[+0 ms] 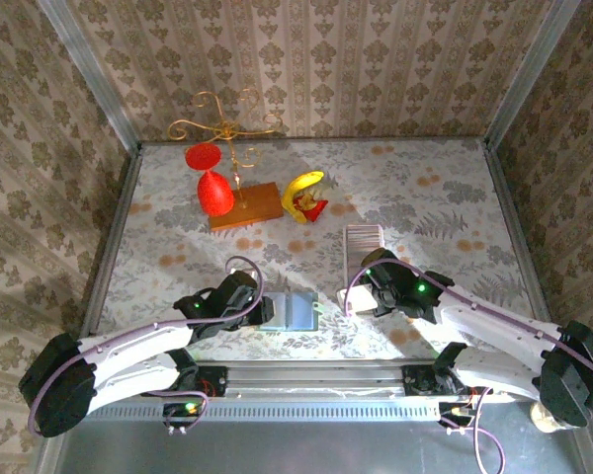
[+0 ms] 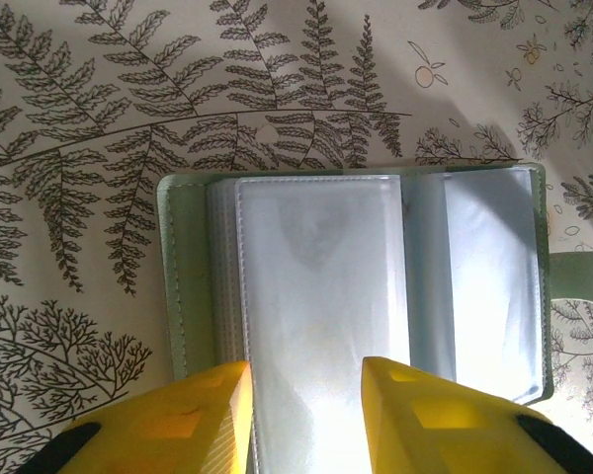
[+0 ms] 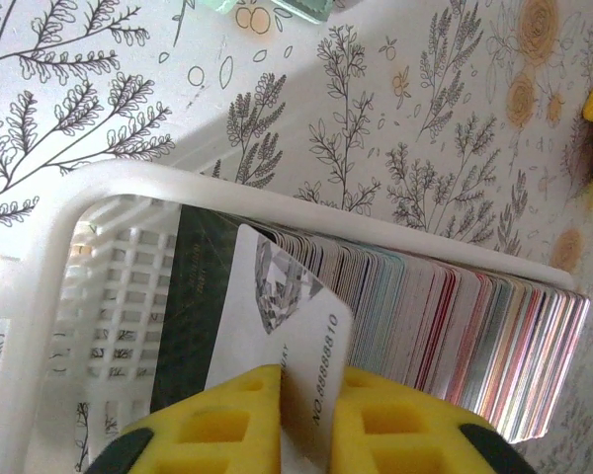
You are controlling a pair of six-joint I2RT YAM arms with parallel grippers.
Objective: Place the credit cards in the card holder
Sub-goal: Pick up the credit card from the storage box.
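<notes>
There are two end effectors and each is at one thing. The left end effector (image 2: pixel 306 370) has its two yellow fingers (image 2: pixel 193 405) apart. The single card holder (image 2: pixel 316 276) lies open and flat on the worktop (image 2: pixel 79 99), directly under and ahead of them. One clear sleeve page shows in the gap between the fingers, and I cannot tell whether they touch it. The holder's green cover edges show to the left and right of the fingers.

The right end effector (image 3: pixel 311 385) is closing on one white card (image 3: pixel 277 286) printed with a diamond and a row of digits. This card stands tilted above the rest. Just beyond its fingertips and stretching away to its right, the other credit cards (image 3: pixel 435 306) stand on edge in a single tight row, too many to count. They sit inside one white mesh basket (image 3: pixel 40 296), whose grid floor shows to the left of the fingers.
</notes>
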